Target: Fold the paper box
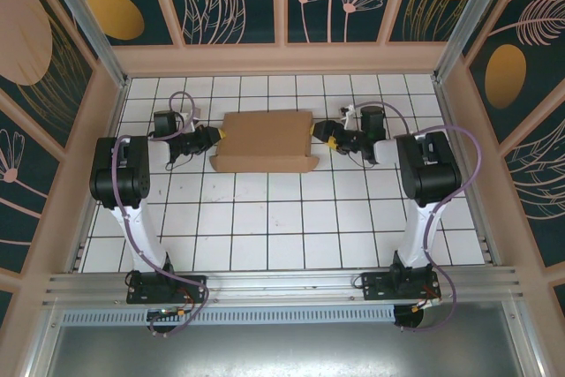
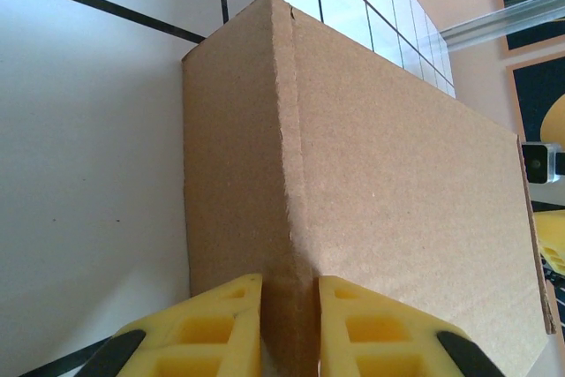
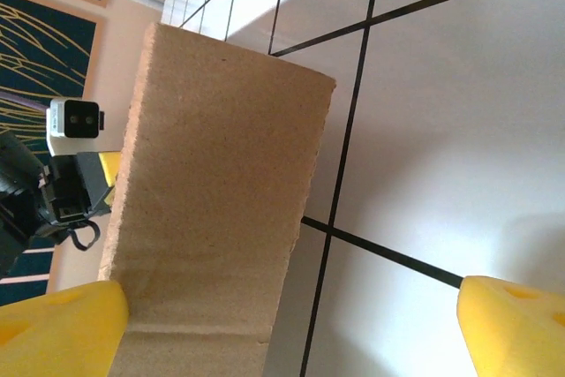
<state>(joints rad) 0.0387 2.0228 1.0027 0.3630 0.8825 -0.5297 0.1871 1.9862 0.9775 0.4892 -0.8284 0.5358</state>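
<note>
- Broadly, the scene is taken up by a white tiled table [image 1: 265, 245] enclosed by patterned walls, with the two arms bolted at its near edge.
- The paper box [image 1: 265, 140] is seen lying flat on the far half of the table, midway between the two arms. Its shape is that of a flat, rectangular brown box with its near flap still folded out.
- As a container, it is judged to be not fully shut. Its inside is hidden, so it cannot be told whether it holds anything.
- The cardboard is judged to be light and fairly stiff across its panels, but weak along its creases. It could be dented or buckled by a hard pinch, and it could slide easily on the smooth tiles if pushed from one end only.
- Hold is best taken at the short ends, on a folded edge or corner where the board is doubled, with the opposite end steadied.
- The left gripper [image 1: 214, 136] is set at the box's left end. In the left wrist view its yellow fingers [image 2: 212, 328] are drawn narrowly together on a raised folded edge [image 2: 290, 218] of the box, which is pinched between them.
- The right gripper [image 1: 325, 134] is placed at the box's right end with its jaws spread wide and nothing clamped. In the right wrist view the box end lies just beside one finger, though contact cannot be confirmed.
</note>
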